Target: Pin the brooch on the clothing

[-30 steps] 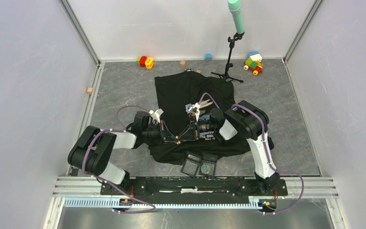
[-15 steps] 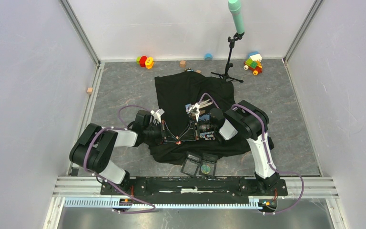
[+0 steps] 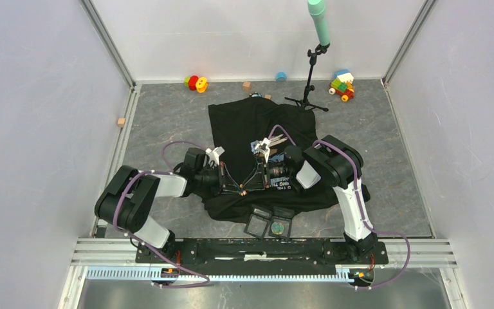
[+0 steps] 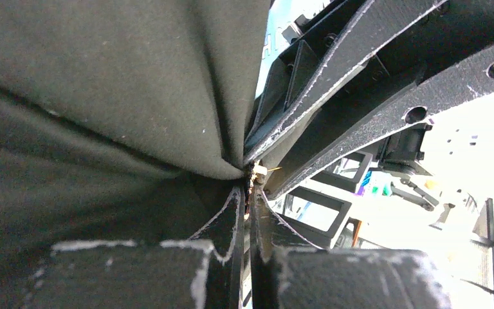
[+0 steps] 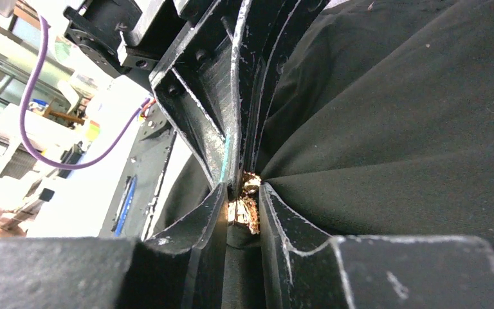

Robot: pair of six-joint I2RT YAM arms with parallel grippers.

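The clothing [image 3: 251,119], a black T-shirt with white lettering, lies spread mid-table. Both grippers meet tip to tip over its lower part. My left gripper [image 3: 238,189] [image 4: 249,187] is shut, and folds of the black cloth [image 4: 116,96] gather at its tips. The right gripper [image 3: 249,187] [image 5: 243,193] faces it with a narrow gap between its jaws. The gold brooch [image 5: 244,207] fills that gap and touches both fingers. A small pale-gold bit of the brooch [image 4: 258,170] shows at the left fingertips. The shirt's print is mostly hidden by the arms.
A small open black box [image 3: 269,225] lies just in front of the shirt's hem. A microphone stand [image 3: 310,84] stands at the shirt's far edge. Coloured toys [image 3: 196,82] [image 3: 342,85] and small blocks [image 3: 121,121] [image 3: 247,85] lie along the back and left.
The left arm has shifted slightly, but the meeting point of the grippers stayed about where it was. The right jaws have parted a little around the brooch.
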